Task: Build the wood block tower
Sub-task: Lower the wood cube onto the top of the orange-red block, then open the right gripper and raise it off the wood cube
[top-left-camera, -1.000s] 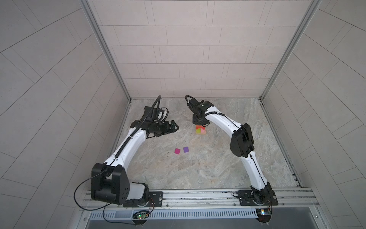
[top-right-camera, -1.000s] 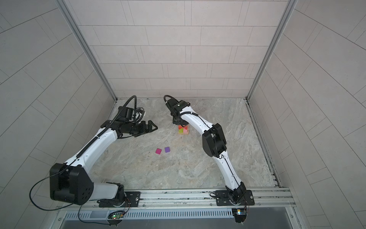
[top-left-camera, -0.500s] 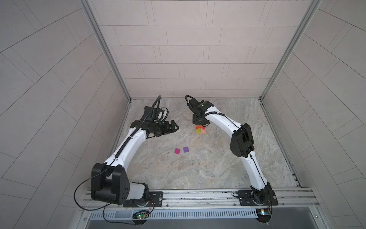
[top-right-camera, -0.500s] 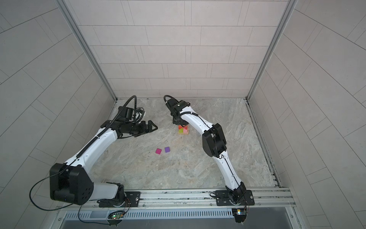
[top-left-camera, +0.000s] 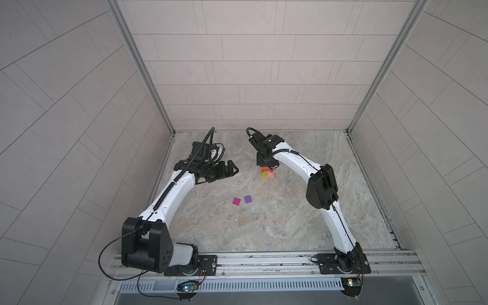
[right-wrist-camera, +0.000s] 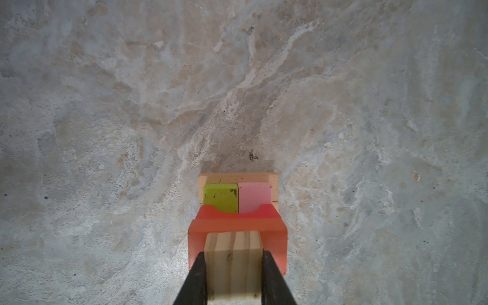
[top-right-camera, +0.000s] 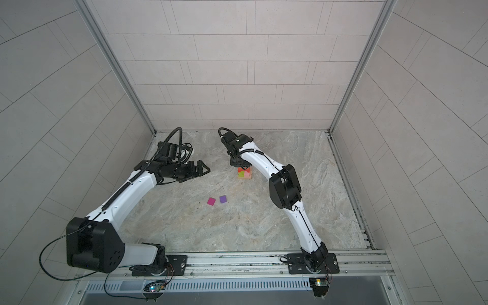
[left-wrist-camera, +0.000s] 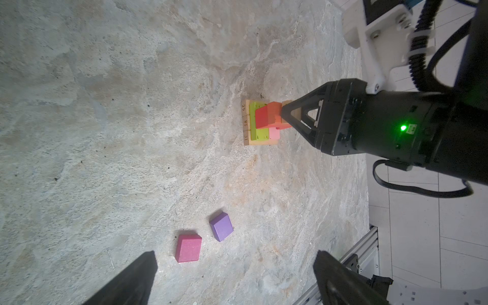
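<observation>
The right gripper (right-wrist-camera: 233, 257) stays clamped on a tan block (right-wrist-camera: 233, 240) seated atop the orange block (right-wrist-camera: 274, 237) of the tower (top-left-camera: 267, 174), nothing having shifted, so release looks due, while the left gripper (left-wrist-camera: 235, 253) idles wide open and the magenta cube (left-wrist-camera: 188, 248) and purple cube (left-wrist-camera: 221, 227) wait on the counter (left-wrist-camera: 105, 132).

green block (right-wrist-camera: 220, 198), pink block (right-wrist-camera: 254, 196), red arch (left-wrist-camera: 261, 117), striped tan block (right-wrist-camera: 233, 258), magenta cube (left-wrist-camera: 188, 248), purple cube (left-wrist-camera: 221, 227)

Nothing around the tower (top-left-camera: 267, 174) has visibly changed.
</observation>
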`<state>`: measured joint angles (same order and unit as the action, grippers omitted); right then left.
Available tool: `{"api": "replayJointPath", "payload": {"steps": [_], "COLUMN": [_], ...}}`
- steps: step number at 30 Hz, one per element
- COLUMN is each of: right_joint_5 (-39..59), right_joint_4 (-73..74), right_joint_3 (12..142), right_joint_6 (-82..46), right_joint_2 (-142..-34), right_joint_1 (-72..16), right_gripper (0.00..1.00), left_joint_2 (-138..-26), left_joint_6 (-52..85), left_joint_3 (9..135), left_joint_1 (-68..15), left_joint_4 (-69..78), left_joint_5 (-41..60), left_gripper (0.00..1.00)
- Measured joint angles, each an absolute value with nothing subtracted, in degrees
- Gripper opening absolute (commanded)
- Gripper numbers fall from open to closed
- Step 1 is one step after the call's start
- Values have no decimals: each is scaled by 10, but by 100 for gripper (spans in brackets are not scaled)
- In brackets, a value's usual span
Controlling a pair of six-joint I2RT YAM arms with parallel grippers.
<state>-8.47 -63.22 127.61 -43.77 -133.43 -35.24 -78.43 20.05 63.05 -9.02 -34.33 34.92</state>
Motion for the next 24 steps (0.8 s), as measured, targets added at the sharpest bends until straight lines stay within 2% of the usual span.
{"api": "replayJointPath", "payload": {"steps": [17,24], "right_joint_5": [-84,-84], "right_joint_4": [-632,-632], "right_joint_3": [1276,1276], "right_joint_6": [-436,-436], "right_joint_2": [-1334,-1334], "right_joint_1": [-352,-352], "right_gripper": [44,44], "left_joint_2": [-784,-784], "left_joint_6": [201,201], "left_joint_3": [630,630], "left_joint_1": [-90,-90], "left_joint_4": [-343,-343], "left_joint_5": [349,349], "left_gripper": [100,100]}}
